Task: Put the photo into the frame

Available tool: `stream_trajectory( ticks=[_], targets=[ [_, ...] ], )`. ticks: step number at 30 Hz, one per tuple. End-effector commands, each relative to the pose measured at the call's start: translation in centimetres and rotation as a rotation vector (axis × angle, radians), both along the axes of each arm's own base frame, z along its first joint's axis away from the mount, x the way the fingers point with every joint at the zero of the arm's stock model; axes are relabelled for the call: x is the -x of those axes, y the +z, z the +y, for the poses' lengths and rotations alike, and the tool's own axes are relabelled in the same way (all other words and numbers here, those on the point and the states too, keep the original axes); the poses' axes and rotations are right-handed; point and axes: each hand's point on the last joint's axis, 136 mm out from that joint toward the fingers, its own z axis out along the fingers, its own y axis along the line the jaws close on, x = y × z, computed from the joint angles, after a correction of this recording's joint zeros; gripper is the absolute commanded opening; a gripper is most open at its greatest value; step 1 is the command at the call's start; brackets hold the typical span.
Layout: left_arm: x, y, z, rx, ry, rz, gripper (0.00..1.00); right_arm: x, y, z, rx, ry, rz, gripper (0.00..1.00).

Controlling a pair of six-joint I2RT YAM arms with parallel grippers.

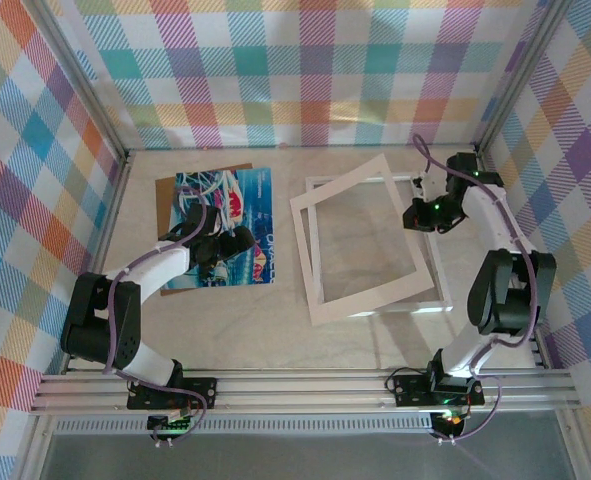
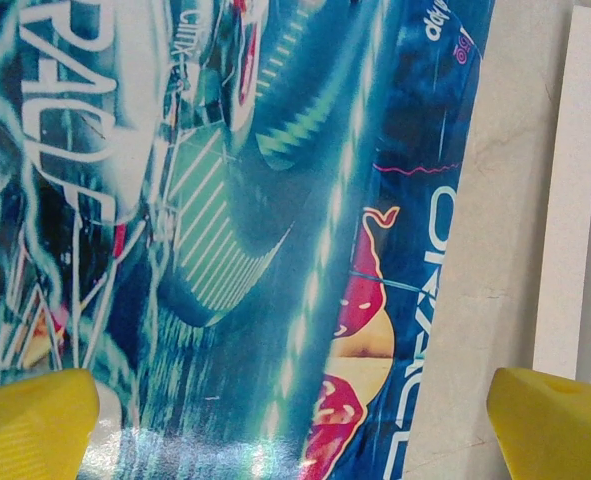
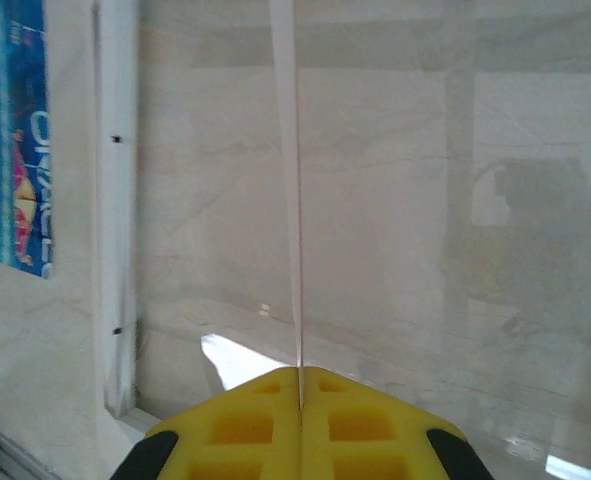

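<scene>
Hovering over the photo beside the frame, left gripper fingers apart; right gripper clamped on white mat above frame.

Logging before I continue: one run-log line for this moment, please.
left gripper: open over photo | right gripper: shut on mat, held over frame

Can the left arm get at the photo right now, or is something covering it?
Probably yes. The left gripper hangs open right above the photo, and nothing lies on it. It lies flat, so catching an edge may be awkward.
</scene>
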Motion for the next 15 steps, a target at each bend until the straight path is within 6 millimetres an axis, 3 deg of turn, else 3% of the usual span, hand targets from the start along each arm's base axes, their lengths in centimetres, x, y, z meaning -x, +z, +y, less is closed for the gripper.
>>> stream_trajectory(
  ticks=[1, 4, 15],
  targets=[
    [-0.6, 0.9, 0.3, -0.003, -0.004, -0.023, 1.0, 0.2, 4.9, 1.1, -0.078, 0.016, -0.12, 0.0],
    [-0.6, 0.9, 0.2, 0.0, -0.005, -0.023, 1.0, 0.6, 5.8, 0.7, -0.051, 0.013, -0.14, 0.0],
    [-0.6, 1.1, 0.0, 0.011, -0.008, -0.025, 1.0, 0.3, 4.3, -1.3, 0.026, -0.02, -0.067, 0.0]
  ],
)
